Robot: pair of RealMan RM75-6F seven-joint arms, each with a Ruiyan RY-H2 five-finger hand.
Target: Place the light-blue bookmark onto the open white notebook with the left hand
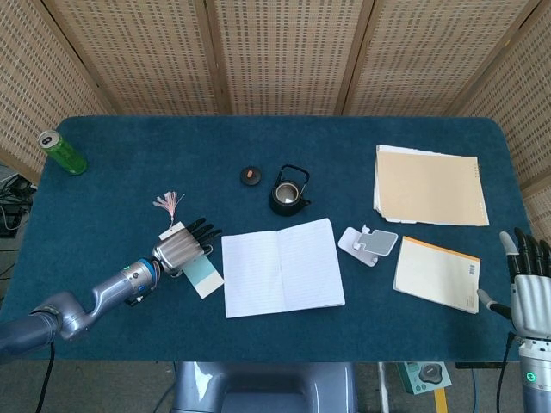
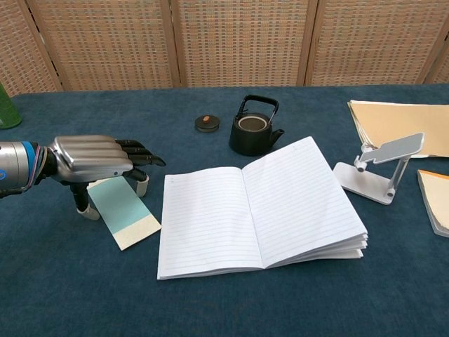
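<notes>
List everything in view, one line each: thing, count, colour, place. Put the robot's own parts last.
table: one, dark blue cloth, under everything
bookmark: one, light blue with cream ends, flat left of the notebook
tassel: one, pink, behind the left hand
notebook: one, white, open, table centre
teapot: one, black, lid off, behind the notebook
lid: one, black with orange knob, left of the teapot
can: one, green, far left corner
stand: one, white, right of the notebook
folder: one, tan, far right
pad: one, cream with orange edge, near right
screen: woven, tan, behind the table
left hand: silver and black, over the bookmark's far end, not visibly gripping it
right hand: open, off the table's right edge
</notes>
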